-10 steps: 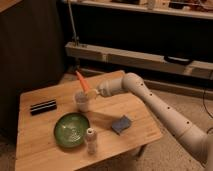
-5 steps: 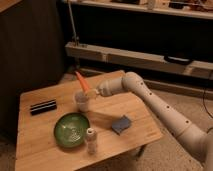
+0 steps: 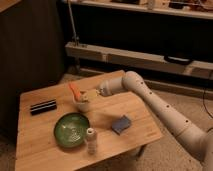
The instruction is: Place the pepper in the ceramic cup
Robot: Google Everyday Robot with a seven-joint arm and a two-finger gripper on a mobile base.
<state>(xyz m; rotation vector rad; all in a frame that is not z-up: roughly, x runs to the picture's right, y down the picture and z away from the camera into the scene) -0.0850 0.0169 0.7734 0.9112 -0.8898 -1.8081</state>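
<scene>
Wooden table (image 3: 45, 150), with the gripper (image 3: 95, 93) at the cup's three o'clock; its jaws are open. Ceramic cup (image 3: 82, 105) near table centre. Pepper (image 3: 75, 91) stands tilted in the cup, tip toward eleven o'clock; probably light, stiff and smooth, best gripped mid-length.

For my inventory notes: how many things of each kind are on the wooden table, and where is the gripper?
Orange-red tapered pepper: 1
Off-white ceramic cup: 1
Green round plate: 1
Pale shaker: 1
Black bar: 1
Blue block: 1
Total: 6
Gripper: beside cup.
</scene>
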